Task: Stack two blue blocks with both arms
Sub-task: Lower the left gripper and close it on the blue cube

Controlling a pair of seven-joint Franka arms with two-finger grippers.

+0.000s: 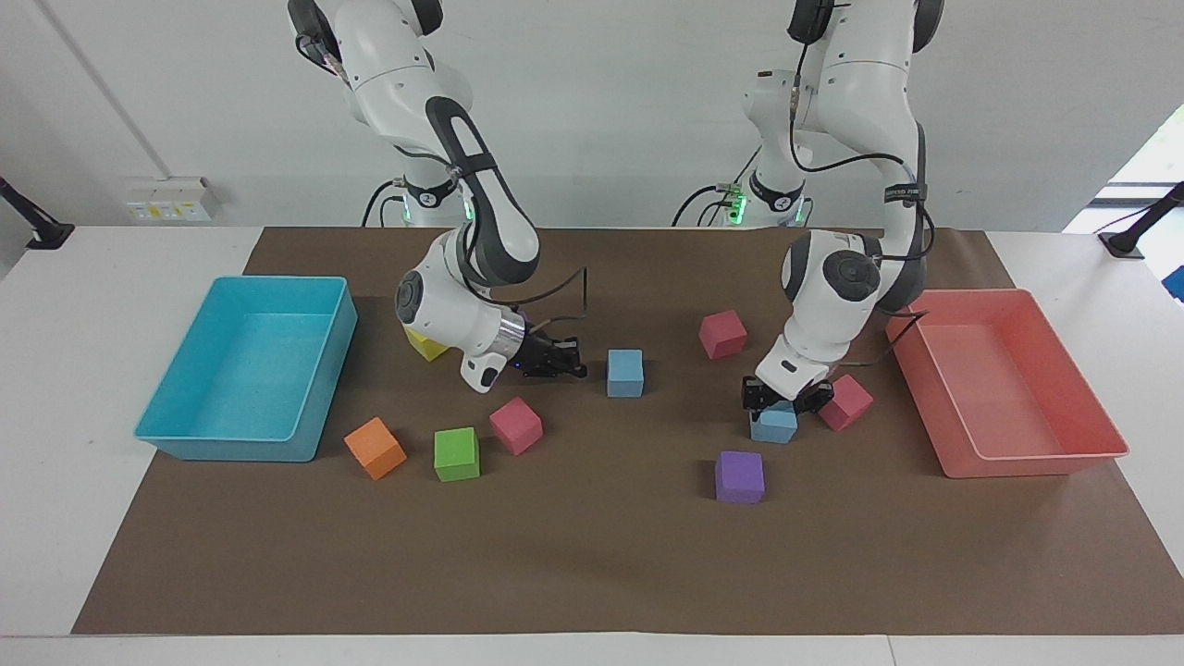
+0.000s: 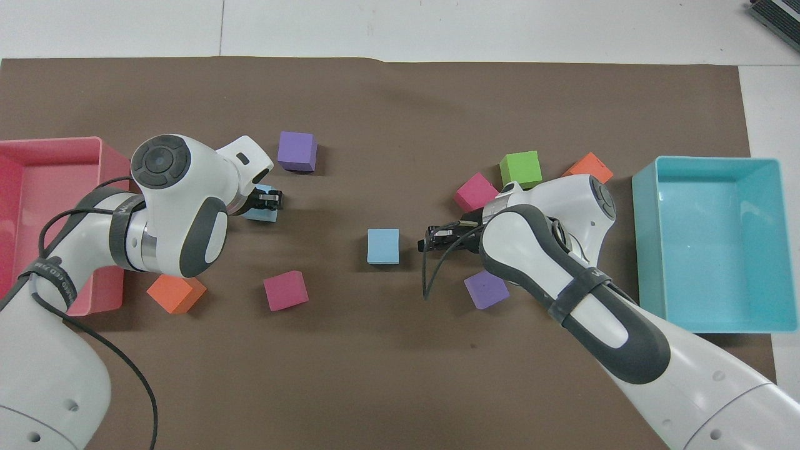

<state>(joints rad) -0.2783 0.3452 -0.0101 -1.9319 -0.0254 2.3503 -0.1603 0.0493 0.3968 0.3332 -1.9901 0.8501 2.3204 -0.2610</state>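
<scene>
One blue block lies near the middle of the brown mat. My right gripper hangs low beside it toward the right arm's end, a small gap away, shut and empty. The other blue block rests on the mat toward the left arm's end. My left gripper comes down on it from above and is shut on it. The left wrist hides much of this block in the overhead view.
A turquoise tray stands at the right arm's end and a salmon tray at the left arm's end. Pink cubes and a purple cube lie around the left gripper. Pink, green, orange and yellow cubes lie by the right arm.
</scene>
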